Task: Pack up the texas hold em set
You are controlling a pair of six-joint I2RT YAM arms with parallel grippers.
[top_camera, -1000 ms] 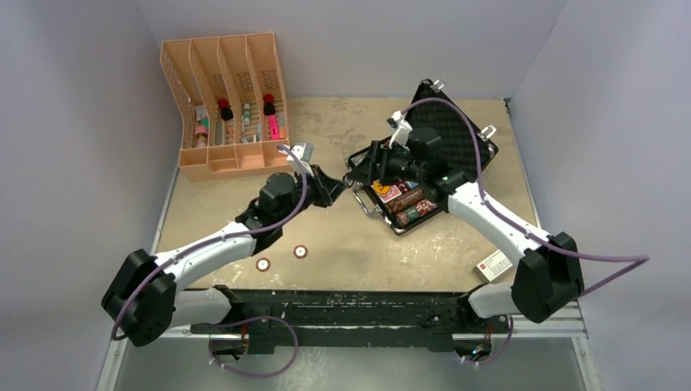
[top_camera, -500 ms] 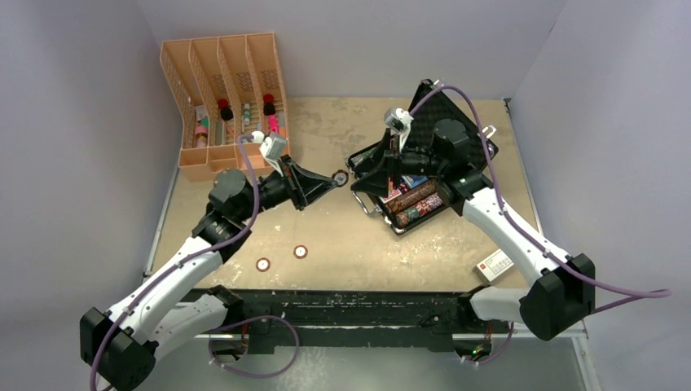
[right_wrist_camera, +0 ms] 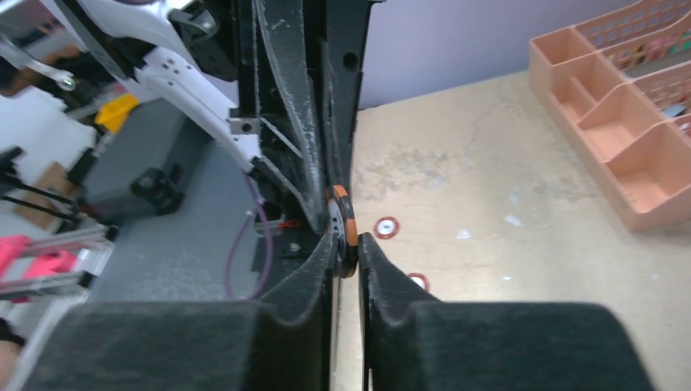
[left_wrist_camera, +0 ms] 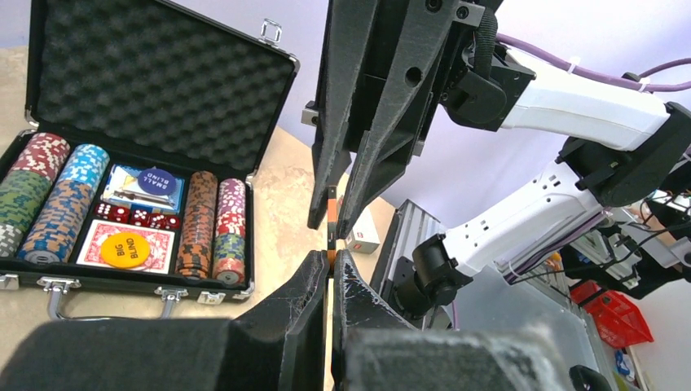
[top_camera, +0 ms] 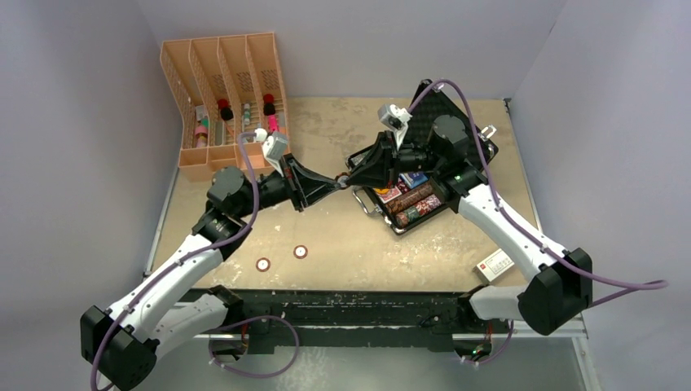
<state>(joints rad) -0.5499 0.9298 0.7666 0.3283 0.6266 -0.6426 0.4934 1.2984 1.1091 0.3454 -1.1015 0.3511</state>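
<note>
Chip (right_wrist_camera: pixel 346 224), orange-rimmed, hangs above the desk (top_camera: pixel 342 236) just left of the open briefcase (left_wrist_camera: pixel 155 73), clenched in the left claw (left_wrist_camera: pixel 329 261), and the right claw (right_wrist_camera: pixel 349 243), wide a second ago, now pinches it too, so a handover looks under way, though fingers hide its face.

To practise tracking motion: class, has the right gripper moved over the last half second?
Yes. The right gripper has shifted only slightly and closed its fingers, pinching the chip held by the left gripper.
</note>
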